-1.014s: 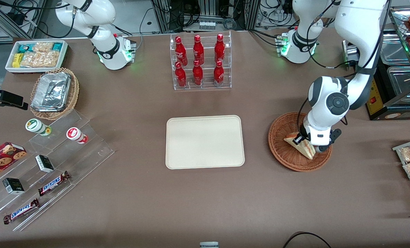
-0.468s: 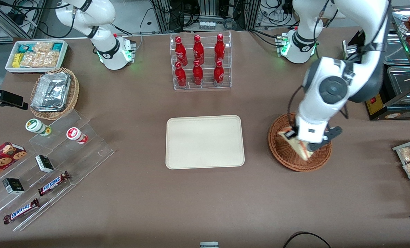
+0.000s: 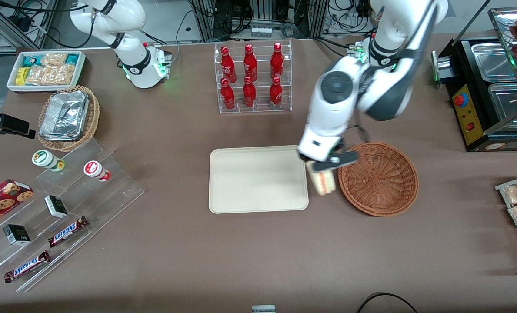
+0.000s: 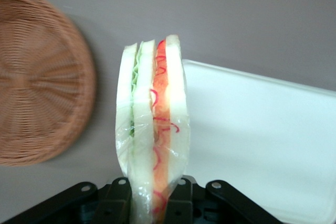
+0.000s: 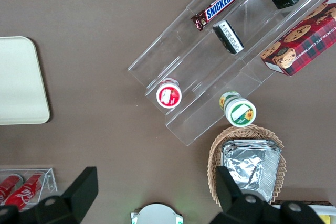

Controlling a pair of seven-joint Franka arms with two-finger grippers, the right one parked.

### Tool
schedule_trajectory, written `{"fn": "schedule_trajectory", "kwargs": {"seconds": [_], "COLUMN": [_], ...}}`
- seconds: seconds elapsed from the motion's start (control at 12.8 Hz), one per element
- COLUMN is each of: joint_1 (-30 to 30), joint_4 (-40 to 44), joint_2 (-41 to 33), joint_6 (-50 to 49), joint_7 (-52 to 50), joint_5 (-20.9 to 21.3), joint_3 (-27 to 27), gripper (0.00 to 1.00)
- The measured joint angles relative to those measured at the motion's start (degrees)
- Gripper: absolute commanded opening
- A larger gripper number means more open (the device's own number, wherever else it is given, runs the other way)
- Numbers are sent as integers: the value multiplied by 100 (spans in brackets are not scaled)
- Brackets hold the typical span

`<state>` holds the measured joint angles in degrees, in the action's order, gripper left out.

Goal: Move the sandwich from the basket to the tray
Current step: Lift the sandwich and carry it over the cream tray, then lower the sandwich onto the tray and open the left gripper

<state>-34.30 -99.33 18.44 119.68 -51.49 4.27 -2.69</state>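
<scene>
The gripper (image 3: 322, 167) hangs above the table in the gap between the tray (image 3: 258, 179) and the basket (image 3: 378, 178), its jaws clamped on the sandwich (image 3: 323, 182) — held clear of both, with bare table beneath it. In the wrist view the sandwich (image 4: 153, 129) stands on edge between the fingers (image 4: 116, 199), its green and red layers showing, the basket (image 4: 39, 77) to one side and the tray (image 4: 262, 140) to the other — neither touching it.

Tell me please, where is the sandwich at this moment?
The gripper holds the sandwich in the air, between the tray and the basket, by the tray's edge.
</scene>
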Motion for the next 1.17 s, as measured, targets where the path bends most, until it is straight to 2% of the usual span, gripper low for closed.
{"fn": "schedule_trajectory", "kwargs": {"seconds": [0.23,0.47,0.86,1.17], "joint_1": [-613,-976,-1375,-1426], "joint_4": [364,595,668,703], "joint_2": [819,1453,1815,2024], "joint_6": [573,1090,1170,1173], "joint_7": [1,4,228,303], "joint_5": [0,1,6,9], "joint_3": [-6,-3,-4,22], "gripper": [0,0,0,0]}}
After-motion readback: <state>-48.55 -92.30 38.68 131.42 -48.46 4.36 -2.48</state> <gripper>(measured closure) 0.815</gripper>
